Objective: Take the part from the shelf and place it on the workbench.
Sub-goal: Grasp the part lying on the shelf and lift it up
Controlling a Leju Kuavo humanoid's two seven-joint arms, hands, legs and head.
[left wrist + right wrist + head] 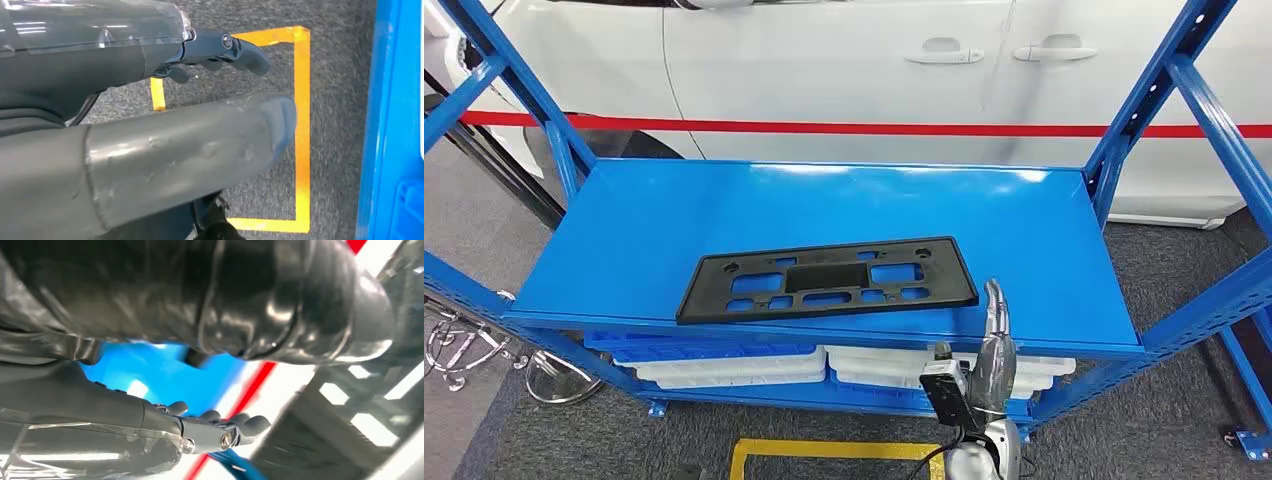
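Matt black plastic part (827,279) lies on the glossy blue painted-metal shelf (624,230), above rough grey carpet (1164,420)

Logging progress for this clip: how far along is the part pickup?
Nothing is done: the black part lies flat on the blue shelf. In hand: the right hand is raised near the shelf's front edge, empty, apart from the part. Grasping and carrying remain.
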